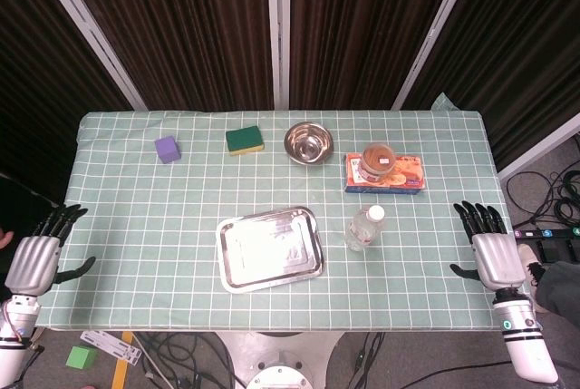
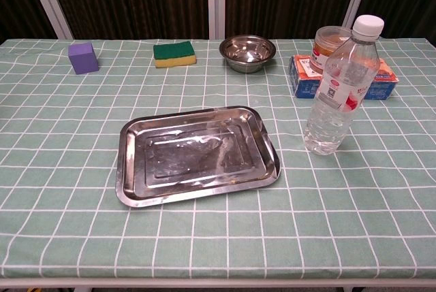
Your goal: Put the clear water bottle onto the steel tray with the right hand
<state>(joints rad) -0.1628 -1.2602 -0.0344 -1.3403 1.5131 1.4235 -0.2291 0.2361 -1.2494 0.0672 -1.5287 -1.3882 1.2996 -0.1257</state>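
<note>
The clear water bottle (image 1: 365, 228) (image 2: 338, 91) with a white cap stands upright on the checked cloth, just right of the steel tray (image 1: 269, 247) (image 2: 194, 155). The tray lies flat and bare near the table's front middle. My right hand (image 1: 490, 248) hovers at the table's right edge, fingers spread, holding nothing, well to the right of the bottle. At the left edge my left hand (image 1: 41, 251) is likewise open and holds nothing. Neither hand shows in the chest view.
Along the back stand a purple cube (image 1: 168, 149), a green-yellow sponge (image 1: 245, 140) and a steel bowl (image 1: 308, 143). A blue-orange box (image 1: 385, 174) with a jar (image 1: 378, 162) on it sits behind the bottle. Cables lie on the floor at right.
</note>
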